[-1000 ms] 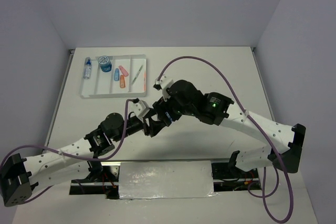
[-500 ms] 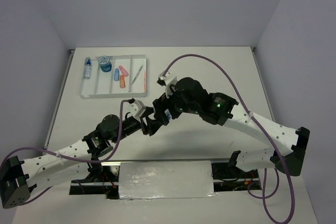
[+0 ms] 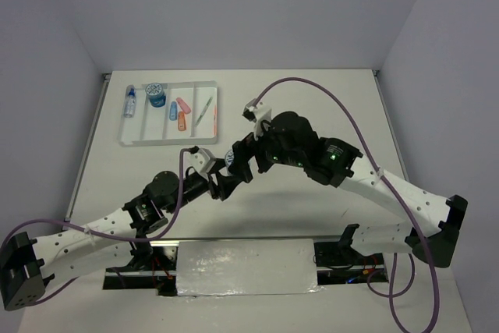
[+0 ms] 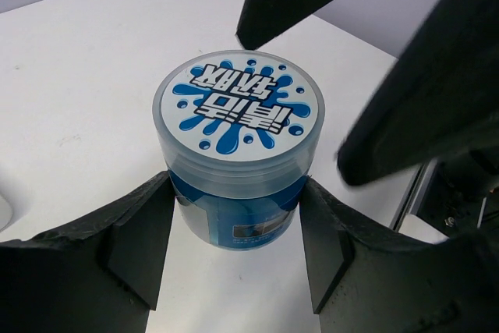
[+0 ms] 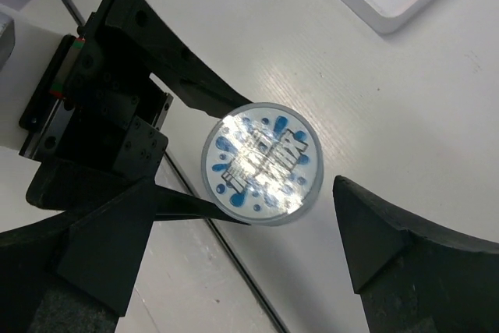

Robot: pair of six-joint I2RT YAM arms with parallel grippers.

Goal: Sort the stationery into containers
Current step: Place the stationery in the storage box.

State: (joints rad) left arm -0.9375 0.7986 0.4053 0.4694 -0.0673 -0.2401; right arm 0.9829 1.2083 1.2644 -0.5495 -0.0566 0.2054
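The left gripper (image 4: 234,212) is clamped partway shut on the sides of the blue round tub (image 4: 238,111), lid up, near the middle of the table (image 3: 327,107). The right gripper (image 5: 245,193) hangs above the tub, jaws spread wide and holding nothing. The tray (image 3: 164,144) lies beyond, to the left, on the left gripper's side.

**Hidden, cropped, unreadable**

Blurred and cut by the top and right edges of the left wrist view: fingers (image 4: 413,91) of the right gripper (image 4: 292,103). Too small to read there: side label of the blue spool (image 4: 238,107). From above, all but a blue sliver of that spool covered by the right gripper. Cropped to one corner at the top of the right wrist view: white tray (image 5: 374,13). Too small to make out overhead: any print on the grey-green pen (image 3: 205,107).
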